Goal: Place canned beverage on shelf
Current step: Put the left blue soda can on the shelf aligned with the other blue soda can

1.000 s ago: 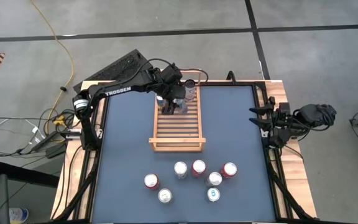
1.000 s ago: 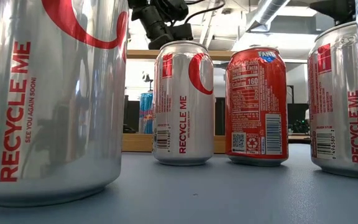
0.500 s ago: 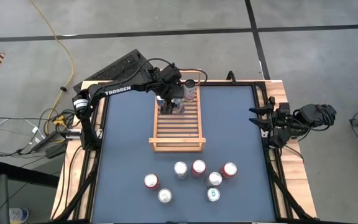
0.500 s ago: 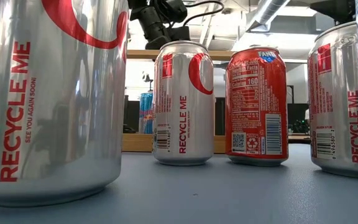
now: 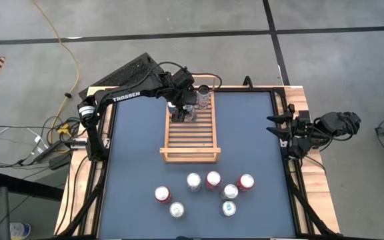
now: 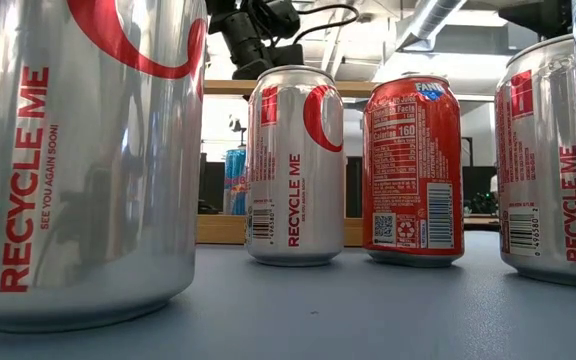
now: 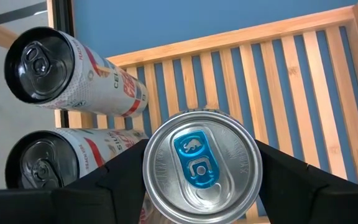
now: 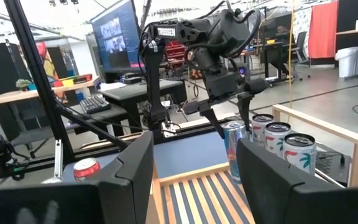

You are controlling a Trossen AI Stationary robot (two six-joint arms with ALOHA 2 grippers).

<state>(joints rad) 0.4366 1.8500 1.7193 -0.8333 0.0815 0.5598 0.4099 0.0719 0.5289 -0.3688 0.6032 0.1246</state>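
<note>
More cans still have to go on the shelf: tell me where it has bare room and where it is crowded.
The shelf is bare from the left gripper down to its near rail. Its far end is crowded: three white cans against that rail, and the blue-tab can in the gripper beside them. Seven cans cluster on the table before the shelf. The right gripper waits at the table's right edge.
</note>
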